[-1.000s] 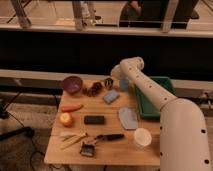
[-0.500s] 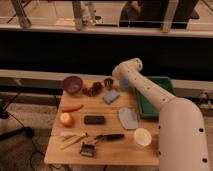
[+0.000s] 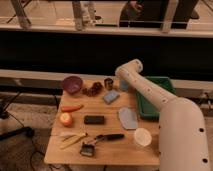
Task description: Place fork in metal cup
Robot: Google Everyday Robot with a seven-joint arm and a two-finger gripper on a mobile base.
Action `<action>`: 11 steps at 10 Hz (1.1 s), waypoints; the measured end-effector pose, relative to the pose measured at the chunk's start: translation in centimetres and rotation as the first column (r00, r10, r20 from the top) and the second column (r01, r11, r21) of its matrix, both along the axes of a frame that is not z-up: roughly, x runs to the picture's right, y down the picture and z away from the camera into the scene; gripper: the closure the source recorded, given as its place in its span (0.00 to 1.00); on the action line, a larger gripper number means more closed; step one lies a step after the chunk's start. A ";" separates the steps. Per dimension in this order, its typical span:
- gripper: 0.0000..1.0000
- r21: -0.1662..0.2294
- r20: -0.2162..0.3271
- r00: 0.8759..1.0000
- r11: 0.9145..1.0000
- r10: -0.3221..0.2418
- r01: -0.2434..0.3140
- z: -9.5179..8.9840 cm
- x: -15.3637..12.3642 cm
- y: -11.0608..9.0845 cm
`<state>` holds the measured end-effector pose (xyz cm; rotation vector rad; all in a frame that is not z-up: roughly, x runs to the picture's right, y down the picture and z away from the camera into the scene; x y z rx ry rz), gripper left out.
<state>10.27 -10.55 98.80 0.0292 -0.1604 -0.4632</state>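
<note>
The claw (image 3: 123, 86) hangs just right of the metal cup (image 3: 108, 83) on the counter (image 3: 102, 156) - probably lining up to drop the fork - though I cannot tell whether it is apart or clamped.

No text; pincer (image 3: 122, 86) near metal cup (image 3: 108, 83)

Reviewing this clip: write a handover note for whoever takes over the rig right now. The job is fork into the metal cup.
Tool: low at the back of the table, just right of the metal cup. Whether it carries anything cannot be seen.
Metal cup: upright near the back edge, between the purple bowl and the green tray.
The fork: cannot be picked out for certain. Pale utensils lie at the front left, well away from the cup.
Done: nothing shows sticking out of the cup, so the placing seems not done.
Left: find the fork and put it in the cup.
</note>
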 end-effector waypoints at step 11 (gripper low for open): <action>1.00 0.020 0.066 0.998 1.000 0.013 -0.014 -0.9 -2.5 -1.7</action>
